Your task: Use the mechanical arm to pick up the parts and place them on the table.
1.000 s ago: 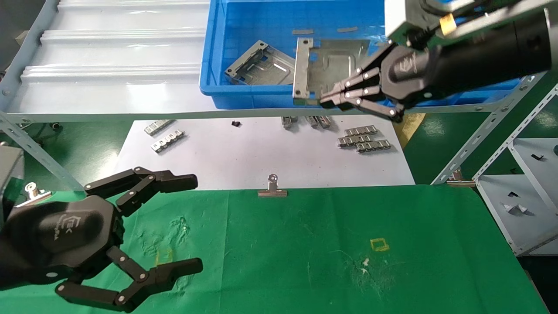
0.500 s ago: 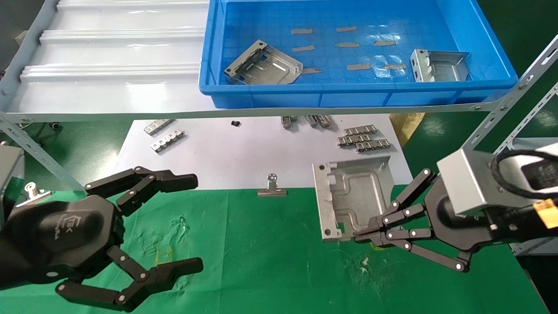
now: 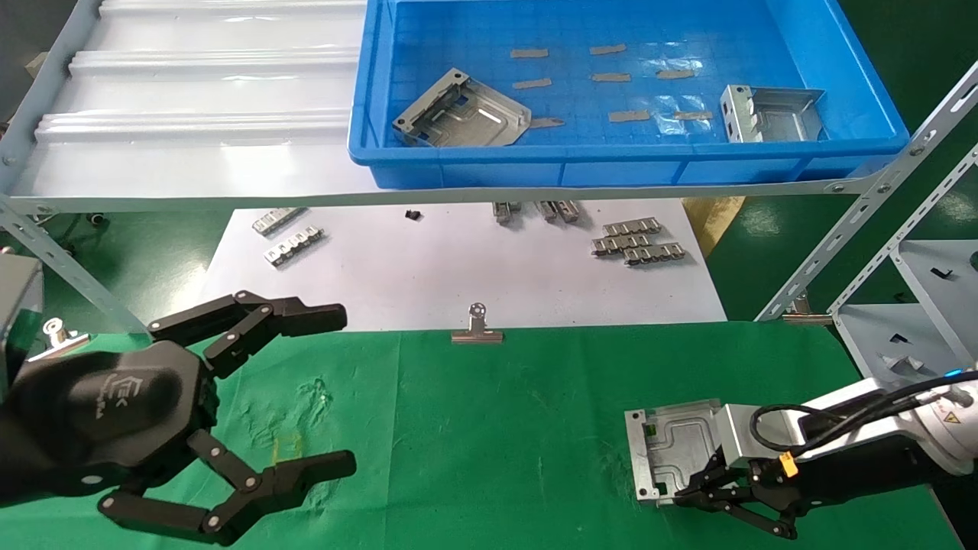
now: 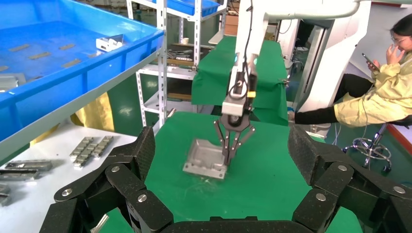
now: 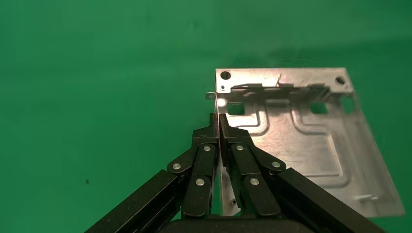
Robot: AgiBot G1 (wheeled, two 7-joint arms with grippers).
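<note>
Bracket point(image 3: 672, 447) low over the table point(image 3: 497, 428), its side flange pinched in the closed right gripper point(image 3: 691, 493).

Bracket point(image 3: 672, 451) near edge hidden behind right claw point(image 3: 688, 496) — left claw point(image 3: 336, 389) palm cropped.

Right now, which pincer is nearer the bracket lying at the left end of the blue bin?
Left. The left pincer hangs open over the green table's near left, below that bracket. The right pincer is far off at the near right, shut on another bracket.
</note>
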